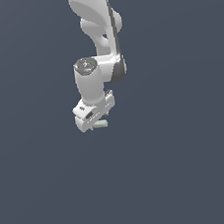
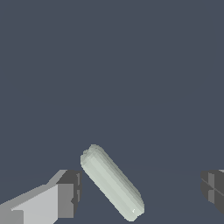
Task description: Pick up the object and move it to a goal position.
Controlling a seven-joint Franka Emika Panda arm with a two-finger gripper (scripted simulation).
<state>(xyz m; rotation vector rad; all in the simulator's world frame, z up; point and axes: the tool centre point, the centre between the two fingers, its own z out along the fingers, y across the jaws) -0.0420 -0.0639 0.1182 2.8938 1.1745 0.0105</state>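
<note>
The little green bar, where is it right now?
The little green bar lies slanted between the open fingers in the wrist view, touching neither. In the exterior view it peeks out just under the gripper, near the picture's middle.

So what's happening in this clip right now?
A single white Panda arm is reaching down over a plain dark surface, its gripper right at a tiny pale grey-green bar. In the wrist view the bar lies at a slant between the two fingers, with clear gaps on both sides, so the gripper is open and has not closed on it. The bar looks not yet picked up, and no goal marker shows in either view.
</note>
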